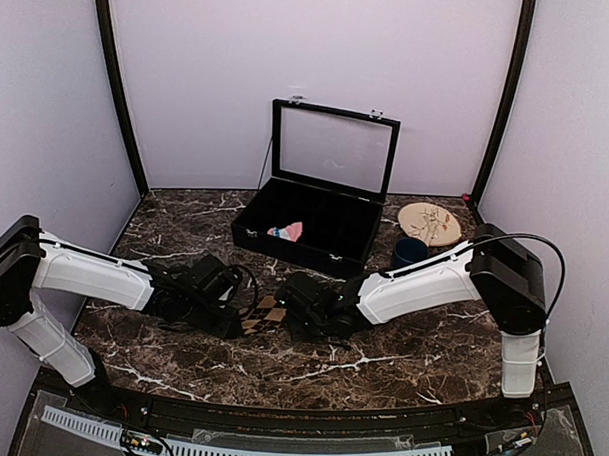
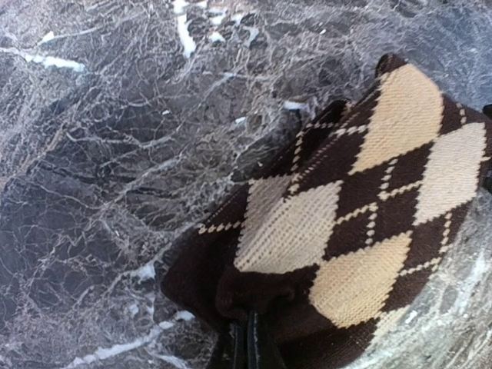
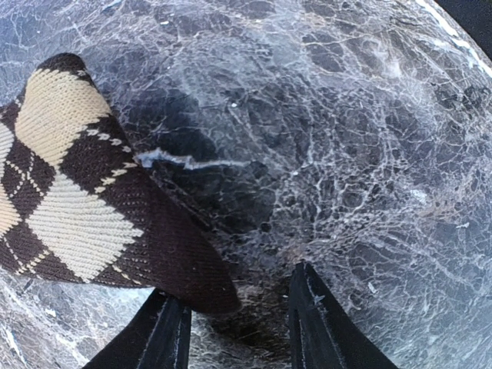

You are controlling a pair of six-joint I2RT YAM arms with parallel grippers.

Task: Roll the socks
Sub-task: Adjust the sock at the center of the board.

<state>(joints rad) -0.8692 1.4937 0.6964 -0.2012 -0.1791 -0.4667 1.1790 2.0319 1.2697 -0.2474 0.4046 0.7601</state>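
The dark brown sock with tan argyle diamonds (image 1: 267,312) lies on the marble table between my two grippers. My left gripper (image 1: 233,324) is shut on the sock's dark edge; the left wrist view shows the sock (image 2: 361,223) bunched at the closed fingertips (image 2: 247,346). My right gripper (image 1: 290,310) is open beside the sock; in the right wrist view the sock (image 3: 84,207) overlaps the left finger (image 3: 165,330), and the other finger (image 3: 319,315) stands over bare marble. The pink sock (image 1: 285,230) lies inside the black case.
An open black case (image 1: 310,225) with a raised glass lid stands at the back centre. A dark blue cup (image 1: 409,253) and a round wooden disc (image 1: 430,223) sit at the back right. The table (image 1: 380,361) is dark marble with purple walls around it.
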